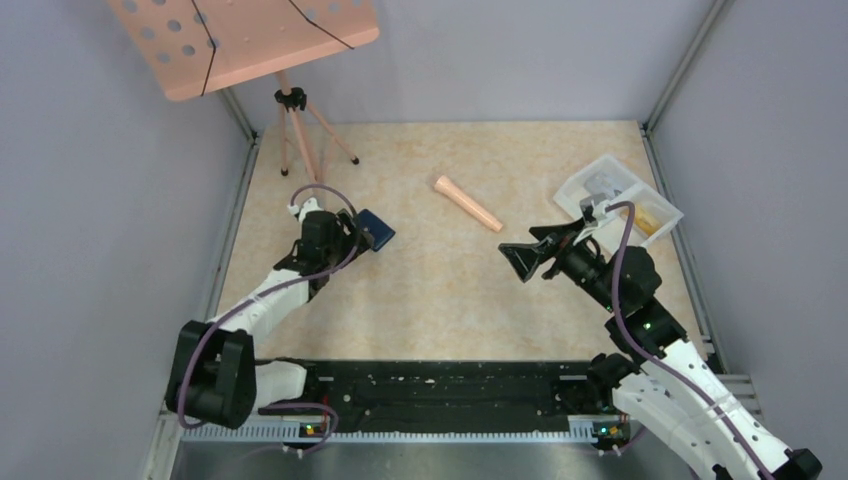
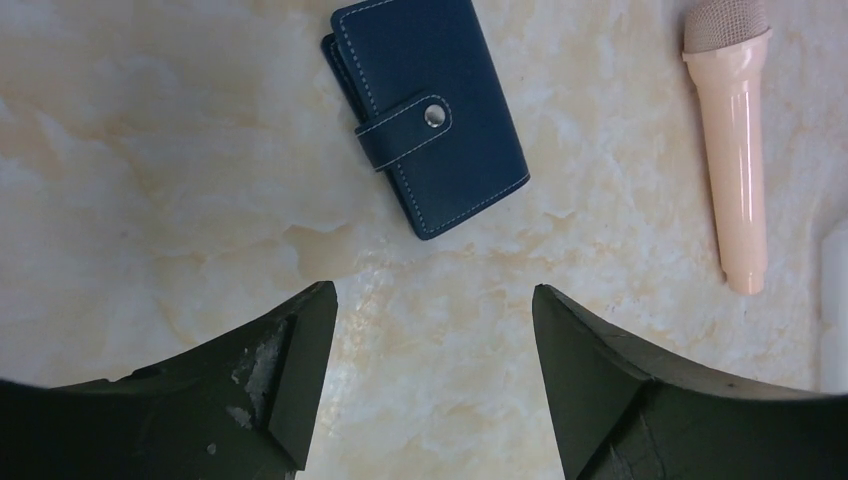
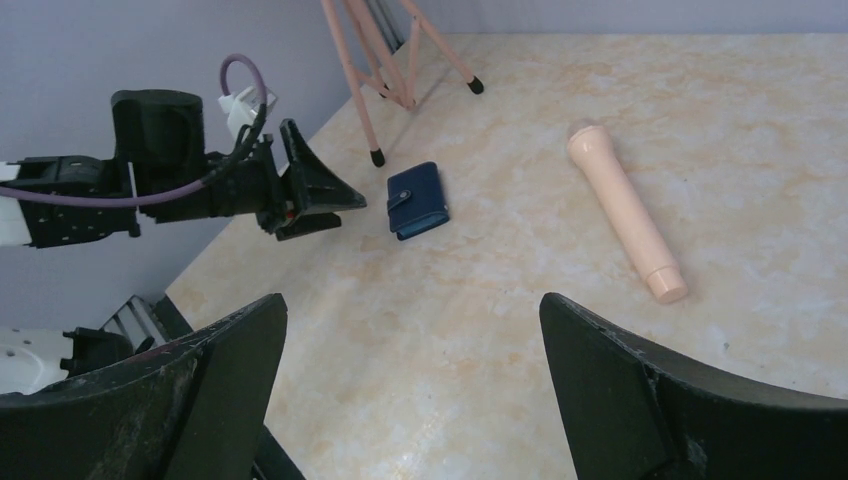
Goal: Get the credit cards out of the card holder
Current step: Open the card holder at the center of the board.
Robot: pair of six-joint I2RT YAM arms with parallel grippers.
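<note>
Peach perforated flat-board stand (image 1: 240, 40) on thin tripod legs, far-left corner. Left claw (image 2: 432, 295): scuffed matt-black wedge fingers, spread apart, gripping nothing. Dark navy stitched-leather card holder (image 2: 430, 115), folded shut, tab fastened by a metal stud, flat on marbled beige tabletop (image 2: 150, 150) just beyond those fingers, untouched. Glossy peach plastic microphone (image 2: 735, 150), textured head, mid-table. Right claw (image 3: 412, 300): gaping wide, empty. White plastic two-compartment tray (image 1: 572, 188), far right.

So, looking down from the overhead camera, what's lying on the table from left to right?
Card holder → microphone → tray.
</note>
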